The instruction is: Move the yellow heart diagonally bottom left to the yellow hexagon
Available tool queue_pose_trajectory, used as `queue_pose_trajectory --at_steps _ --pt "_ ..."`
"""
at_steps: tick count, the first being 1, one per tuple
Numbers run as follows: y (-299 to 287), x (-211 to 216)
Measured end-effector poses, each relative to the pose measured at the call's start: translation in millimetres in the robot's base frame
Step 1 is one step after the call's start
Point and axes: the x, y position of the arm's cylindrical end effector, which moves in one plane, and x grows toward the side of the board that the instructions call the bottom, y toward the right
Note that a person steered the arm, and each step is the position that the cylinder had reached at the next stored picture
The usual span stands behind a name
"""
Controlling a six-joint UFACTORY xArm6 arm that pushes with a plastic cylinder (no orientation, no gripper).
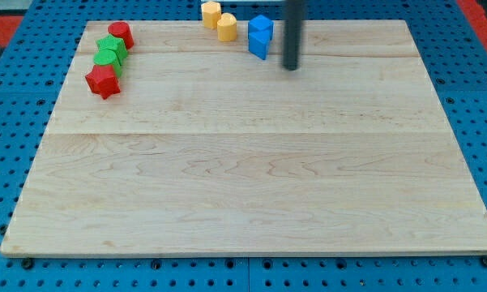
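- Nearest the camera is the counter's (243,203) near edge, with bare wood from there up past the middle.
- The tool is a plain dark rod with nothing on it that could spread or pinch. My tip (292,68) stands close to the far edge, right of centre, and touches no block.
- Just to the view's left of my tip is a blue cluster (260,36), which looks like two blocks pressed together.
- Further left, against the far edge, are the two yellow blocks. The nearer yellow block (227,27) touches the farther yellow block (211,14), which sits up and to its left.
- At this size I cannot tell which of them is the heart and which is the hexagon.
- The blue cluster lies between my tip and the yellow pair.
- The heart looks small, stiff and light, and it should slide easily on the smooth wood. It may also spin if pushed off-centre, so I would push squarely on a flat side.
- Well apart, near the far-left corner, are a red block (120,34), green blocks (110,50) and a red star (103,81).
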Motion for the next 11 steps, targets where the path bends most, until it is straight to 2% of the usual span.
queue_pose_trajectory --at_steps 1,3,5,6,7,8,9,10,11 --pt "47.7 -85.1" --pt "27.2 -88.8" --pt "-124.3 -82.5" --pt "-165.6 -61.8" --pt "-189.6 -55.3" --pt "-181.1 -72.4" --pt "-202.0 -78.5" --pt "-240.0 -59.3" --pt "-219.7 -69.4"
